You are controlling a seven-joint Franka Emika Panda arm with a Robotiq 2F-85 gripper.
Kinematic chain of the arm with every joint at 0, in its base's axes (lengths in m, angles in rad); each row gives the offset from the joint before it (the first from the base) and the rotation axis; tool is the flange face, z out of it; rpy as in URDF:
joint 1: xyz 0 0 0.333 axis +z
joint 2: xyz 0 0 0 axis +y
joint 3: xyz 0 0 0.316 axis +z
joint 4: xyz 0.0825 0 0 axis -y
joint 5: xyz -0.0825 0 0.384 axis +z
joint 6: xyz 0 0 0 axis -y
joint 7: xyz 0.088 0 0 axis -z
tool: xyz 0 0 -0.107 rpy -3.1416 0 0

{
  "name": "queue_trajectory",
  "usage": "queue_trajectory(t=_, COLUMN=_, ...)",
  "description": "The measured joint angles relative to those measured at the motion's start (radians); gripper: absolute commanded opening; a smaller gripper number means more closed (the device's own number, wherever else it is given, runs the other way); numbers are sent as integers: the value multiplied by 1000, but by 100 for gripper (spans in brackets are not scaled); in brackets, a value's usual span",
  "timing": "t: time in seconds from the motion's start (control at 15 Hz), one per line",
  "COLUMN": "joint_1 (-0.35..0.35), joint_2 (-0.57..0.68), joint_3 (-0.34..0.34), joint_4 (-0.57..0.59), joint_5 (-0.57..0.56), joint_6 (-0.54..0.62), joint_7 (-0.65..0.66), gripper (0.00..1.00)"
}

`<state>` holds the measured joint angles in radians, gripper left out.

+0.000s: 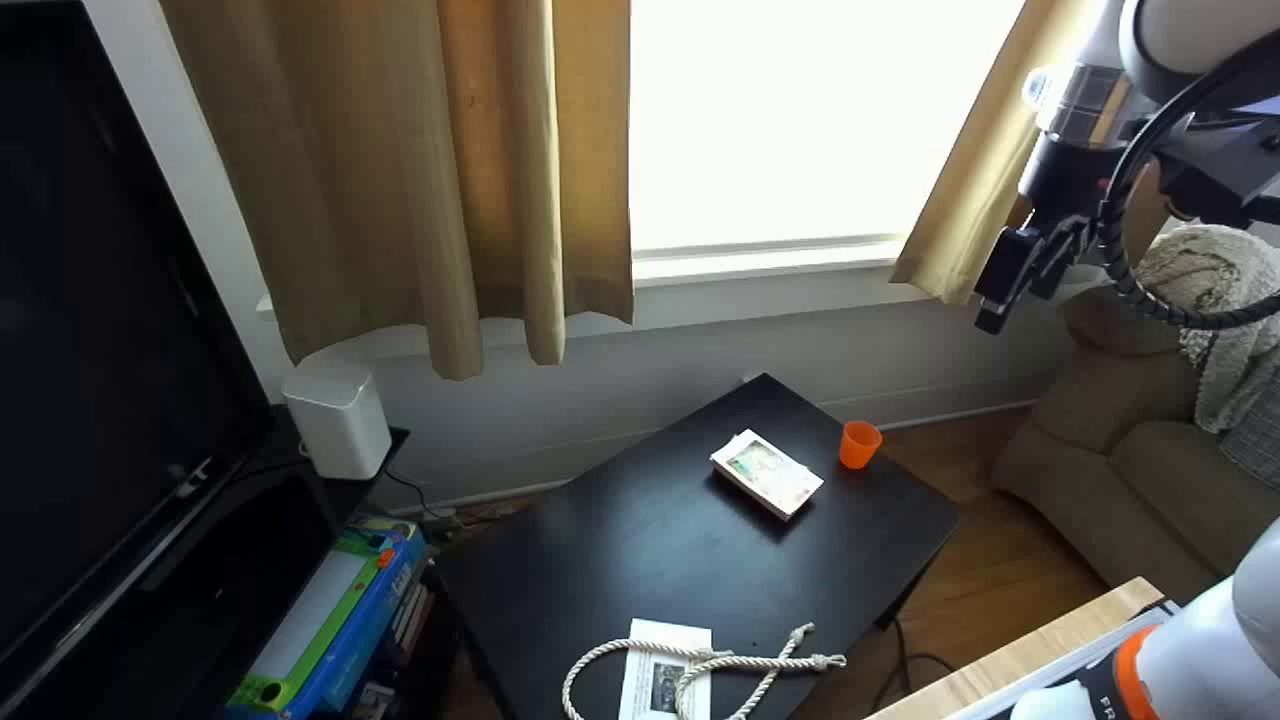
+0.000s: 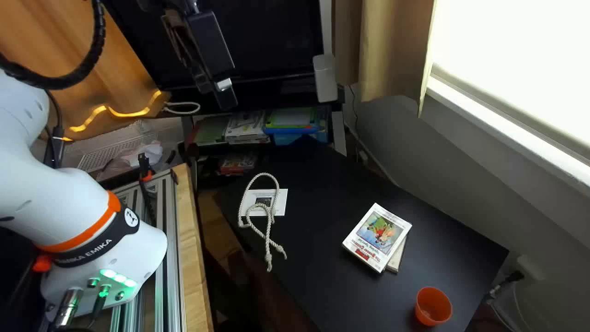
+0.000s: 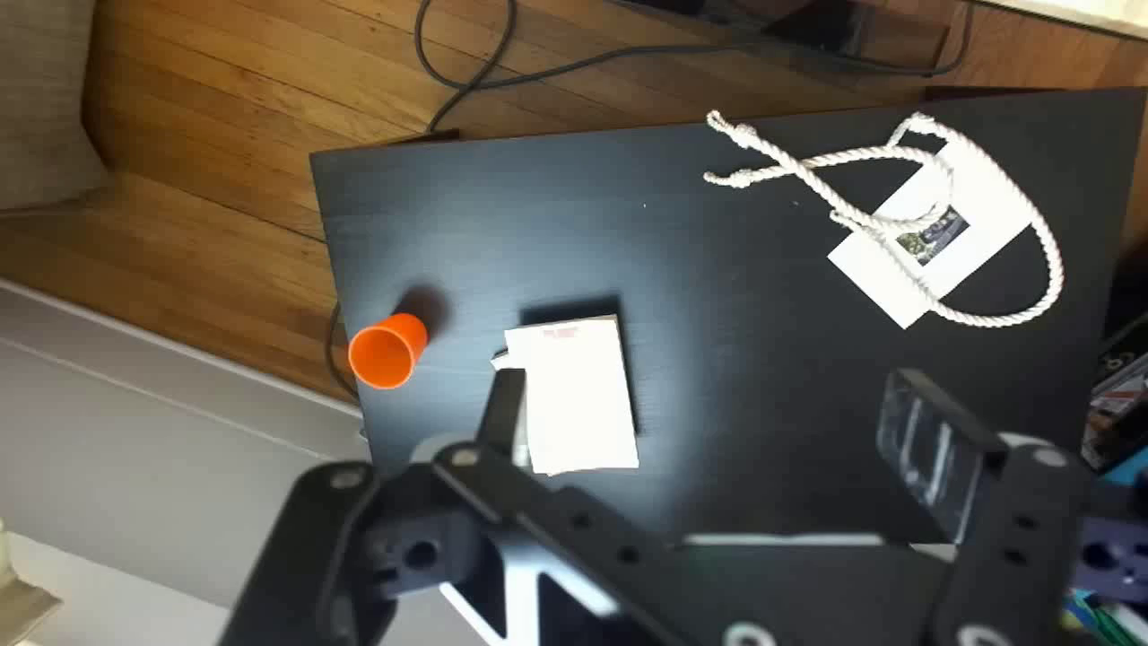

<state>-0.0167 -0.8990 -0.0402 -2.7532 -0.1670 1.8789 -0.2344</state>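
Note:
My gripper (image 3: 707, 381) is open, its fingers far apart and nothing held between them. It hangs high above the black table (image 1: 590, 560), as an exterior view shows of the gripper (image 1: 1015, 303). On the table lies a small stack of books (image 2: 378, 237), a white-bordered picture cover on top; in the wrist view one finger partly overlaps the books (image 3: 578, 399). Beside them stands an upright orange cup (image 3: 386, 353), also seen as the cup (image 2: 432, 306). At the table's other end a knotted white rope (image 3: 1051, 260) lies across a white printed sheet (image 3: 982, 193).
A television (image 1: 110, 330) and a white box-shaped device (image 1: 340, 425) stand past one table end, near shelved books and toys (image 2: 290, 124). A window and curtains (image 1: 520, 180) line the wall. A sofa (image 1: 1120, 450) and floor cables (image 3: 574, 63) lie beyond the table.

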Motion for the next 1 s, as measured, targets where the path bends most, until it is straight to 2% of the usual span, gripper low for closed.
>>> queue_trajectory(t=0.47, joint_1=1, joint_2=8, joint_3=-8, joint_4=0, joint_5=2, joint_6=0, joint_7=-2, gripper=100)
queue_trajectory(t=0.67, joint_1=2, joint_2=70, joint_3=-103, joint_4=0, joint_5=21, joint_6=8, joint_7=-63, gripper=100)
queue_trajectory(t=0.87, joint_1=4, joint_2=189, joint_3=-235, joint_4=8, joint_5=71, joint_6=59, joint_7=-189, gripper=100)
queue_trajectory(t=1.0, joint_1=6, joint_2=288, joint_3=-290, joint_4=25, joint_5=113, joint_6=96, joint_7=-258, gripper=100)
